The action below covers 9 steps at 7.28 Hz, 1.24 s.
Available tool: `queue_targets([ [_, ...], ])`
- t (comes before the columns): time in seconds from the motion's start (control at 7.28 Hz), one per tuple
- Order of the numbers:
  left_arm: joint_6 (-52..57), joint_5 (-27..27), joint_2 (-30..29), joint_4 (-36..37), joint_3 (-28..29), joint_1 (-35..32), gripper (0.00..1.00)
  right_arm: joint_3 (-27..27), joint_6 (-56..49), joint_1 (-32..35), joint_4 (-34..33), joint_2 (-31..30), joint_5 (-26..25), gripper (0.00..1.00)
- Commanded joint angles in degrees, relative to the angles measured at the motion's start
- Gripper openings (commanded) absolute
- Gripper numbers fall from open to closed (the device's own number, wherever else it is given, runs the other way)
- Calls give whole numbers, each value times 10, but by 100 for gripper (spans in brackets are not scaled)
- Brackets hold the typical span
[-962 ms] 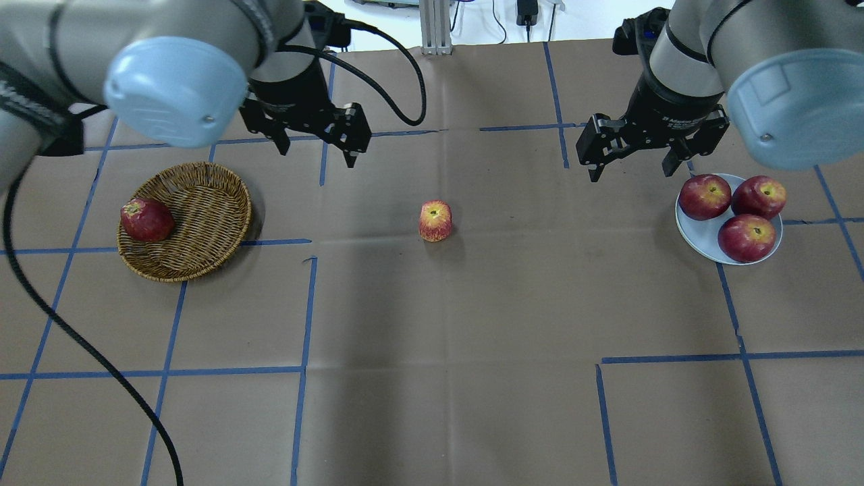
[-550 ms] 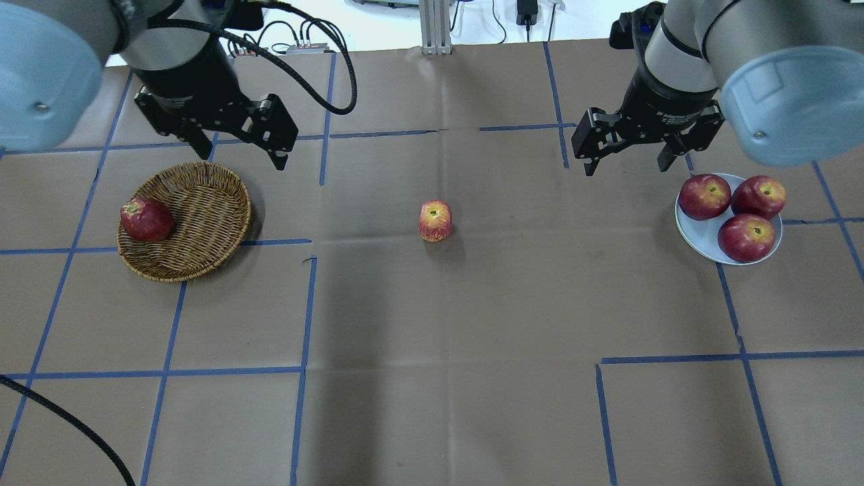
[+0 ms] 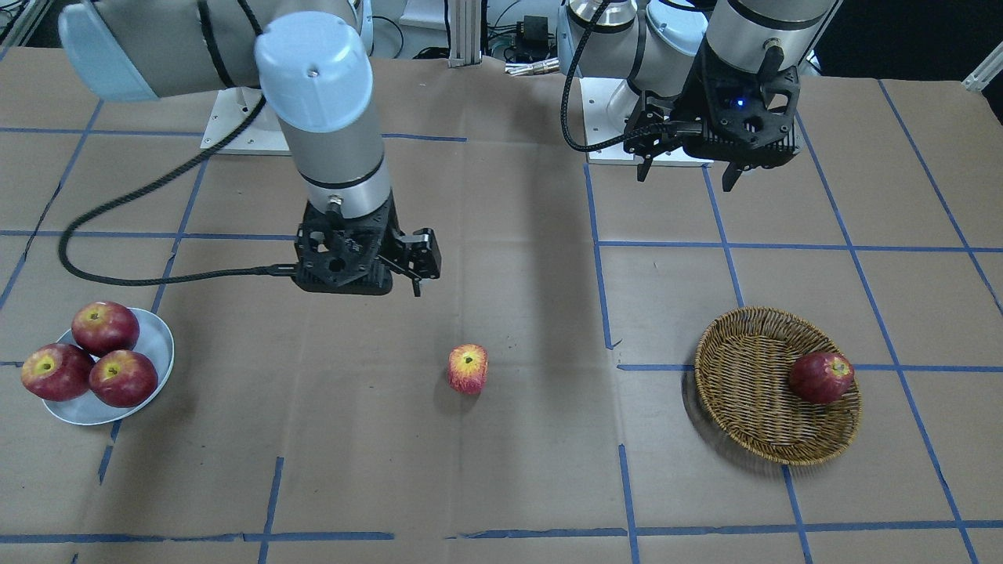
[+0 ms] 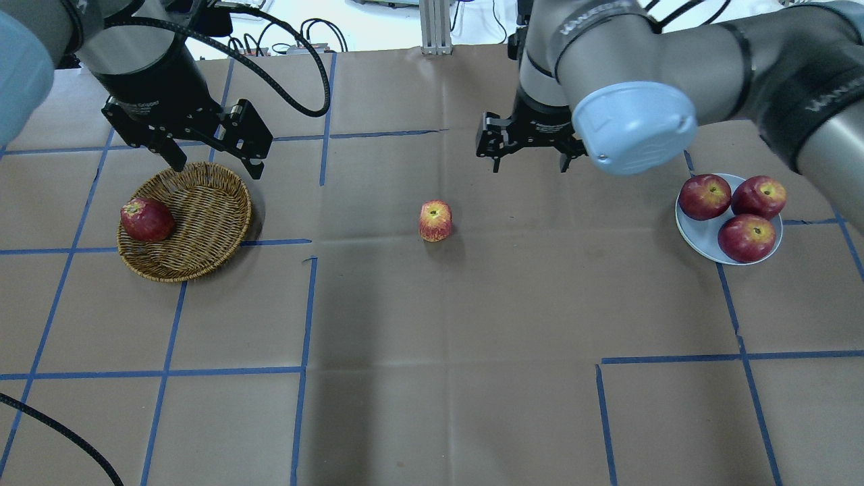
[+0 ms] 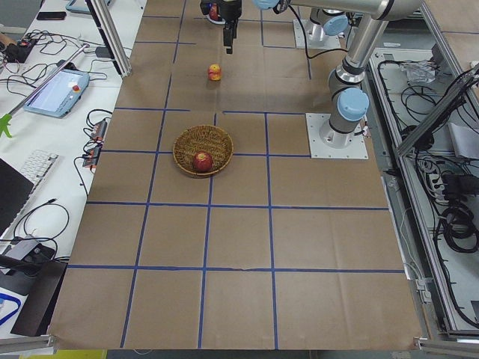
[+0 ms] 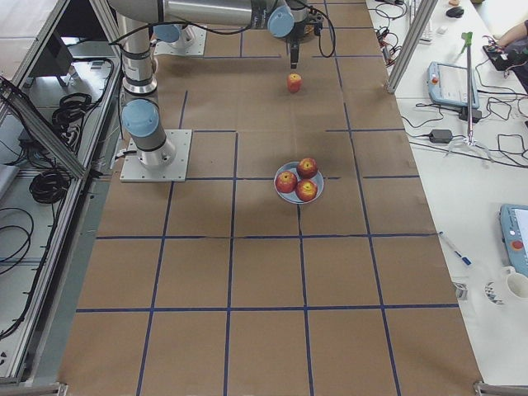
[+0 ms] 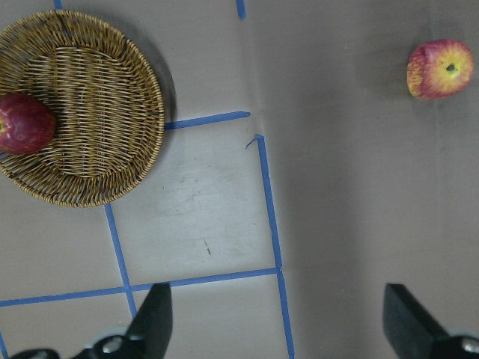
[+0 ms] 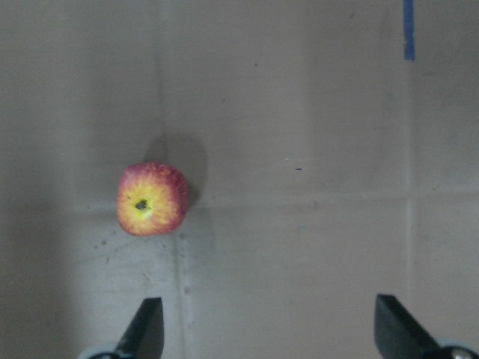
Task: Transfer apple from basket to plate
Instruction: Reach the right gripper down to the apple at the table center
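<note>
Apple (image 4: 435,221) upright between basket (image 4: 209,216) at 9 o'clock and plate (image 4: 698,233) at 3.
Likely firm, light, slick; grip its flanks. Right gripper (image 4: 530,165), 2 o'clock, and left gripper (image 4: 217,169) gape empty.

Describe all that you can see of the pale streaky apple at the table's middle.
The apple is red with fine pale streaks and a broad yellow-orange blush around its dark stem hollow. It looks whole and stands upright, hollow upward, on the brown paper-covered table, apart from basket and plate. Only the table touches it.
</note>
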Motion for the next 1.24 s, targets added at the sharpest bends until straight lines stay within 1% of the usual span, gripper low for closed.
queue_targets([
  [0.0,0,0,0,0,0,1,99,-13,41,42,-76,72,-3,100],
  [0.27,0,0,0,0,0,0,99,-9,53,57,-122,111,-3,100],
  [0.69,0,0,0,0,0,0,99,-6,41,58,-179,169,-2,100],
  [1.1,0,0,0,0,-1,1,99,0,18,62,-187,196,-8,100],
])
